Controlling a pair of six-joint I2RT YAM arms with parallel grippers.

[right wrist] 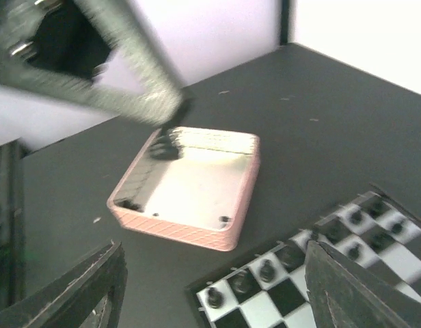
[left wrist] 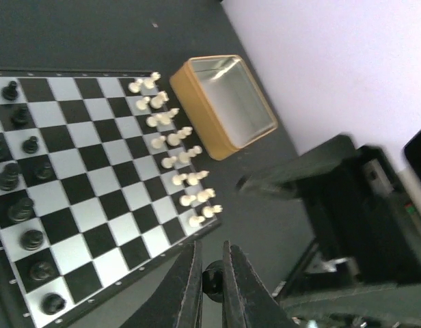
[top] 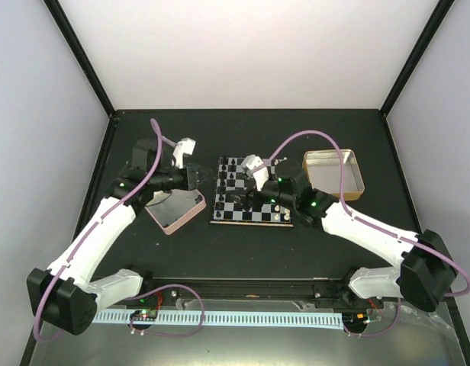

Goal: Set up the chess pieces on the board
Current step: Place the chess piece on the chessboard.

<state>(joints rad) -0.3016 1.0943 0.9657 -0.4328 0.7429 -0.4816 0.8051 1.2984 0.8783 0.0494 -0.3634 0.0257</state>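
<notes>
left gripper (left wrist: 211, 260) is pinched shut on what looks like a black piece (left wrist: 212, 279) over the pink tin (right wrist: 176, 229) toward the tabletop's left edge, and the board (left wrist: 108, 171) sits just to its right under the wide-open right gripper (right wrist: 217, 287), so left's closest to place it.

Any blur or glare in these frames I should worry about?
Right wrist: the left arm smears with motion blur, own fingers soft, pink tin floor glares. Left wrist: board crisp, right arm soft. Top: back wall blown out, board squares shiny.
</notes>
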